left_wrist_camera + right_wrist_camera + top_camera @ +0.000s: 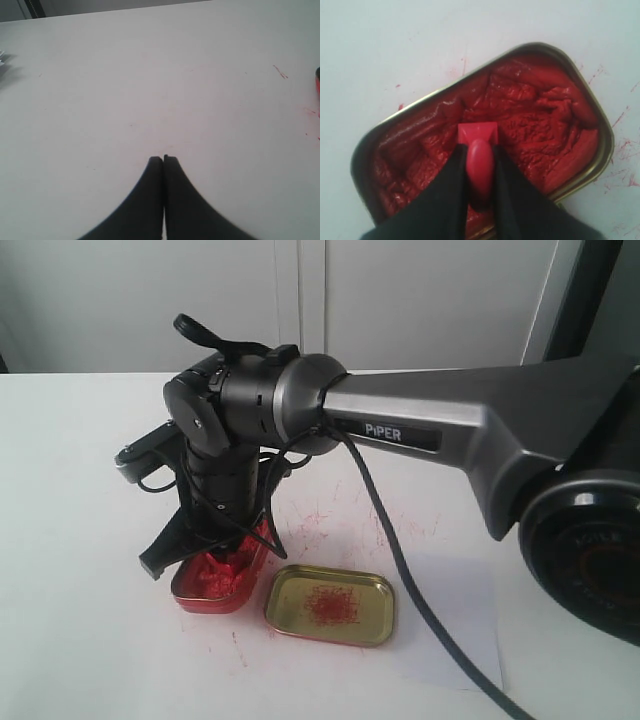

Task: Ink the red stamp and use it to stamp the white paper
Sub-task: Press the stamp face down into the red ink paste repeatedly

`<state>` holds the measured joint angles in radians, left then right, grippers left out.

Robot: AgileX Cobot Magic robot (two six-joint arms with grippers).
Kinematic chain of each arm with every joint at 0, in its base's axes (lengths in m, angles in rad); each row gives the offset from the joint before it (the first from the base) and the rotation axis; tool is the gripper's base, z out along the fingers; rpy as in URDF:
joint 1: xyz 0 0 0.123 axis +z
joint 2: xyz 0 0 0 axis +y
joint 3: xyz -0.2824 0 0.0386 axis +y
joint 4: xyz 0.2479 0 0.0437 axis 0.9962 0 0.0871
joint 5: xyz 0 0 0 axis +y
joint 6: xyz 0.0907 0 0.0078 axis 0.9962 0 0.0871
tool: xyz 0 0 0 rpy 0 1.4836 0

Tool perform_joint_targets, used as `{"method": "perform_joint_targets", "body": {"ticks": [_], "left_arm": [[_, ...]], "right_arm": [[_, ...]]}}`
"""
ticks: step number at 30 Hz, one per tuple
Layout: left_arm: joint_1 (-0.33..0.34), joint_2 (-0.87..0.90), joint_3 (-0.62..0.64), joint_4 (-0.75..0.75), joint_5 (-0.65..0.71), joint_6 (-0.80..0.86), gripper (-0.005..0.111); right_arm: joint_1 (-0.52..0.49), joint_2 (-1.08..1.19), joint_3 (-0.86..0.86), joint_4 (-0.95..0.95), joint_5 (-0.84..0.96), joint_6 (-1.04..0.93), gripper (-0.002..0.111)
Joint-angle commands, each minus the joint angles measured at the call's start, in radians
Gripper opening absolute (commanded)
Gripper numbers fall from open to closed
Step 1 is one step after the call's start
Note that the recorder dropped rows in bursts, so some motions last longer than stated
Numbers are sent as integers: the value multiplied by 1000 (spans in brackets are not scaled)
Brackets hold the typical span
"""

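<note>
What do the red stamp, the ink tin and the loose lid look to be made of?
The red stamp: likely plastic, glossy; smooth moulded handle with a soft highlight. The ink tin: thin metal, seemingly; brassy, shiny rolled rim. The lid: same gold-coloured metal, semi-gloss, red-smeared.

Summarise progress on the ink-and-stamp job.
Done: tin open, lid beside it, stamp clamped in the right gripper. In hand: inking, with the stamp base down in the tin's red paste. Left: carry it to the paper and press; no imprint shows on the paper's visible part. Left gripper is shut, empty over the table.
</note>
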<state>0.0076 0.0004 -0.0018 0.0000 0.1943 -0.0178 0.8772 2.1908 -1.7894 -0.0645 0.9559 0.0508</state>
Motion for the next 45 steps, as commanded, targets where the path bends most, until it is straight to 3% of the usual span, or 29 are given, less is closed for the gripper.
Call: {"method": "perform_joint_targets", "body": {"ticks": [1,45], "left_arm": [[-1,0,2,-6,-1,-4,0],[-1,0,2,-6,-1,-4,0]], "right_arm": [[-1,-18,6,-8,-16,5,0],[-1,0,-16,3,-12,32,0]]}}
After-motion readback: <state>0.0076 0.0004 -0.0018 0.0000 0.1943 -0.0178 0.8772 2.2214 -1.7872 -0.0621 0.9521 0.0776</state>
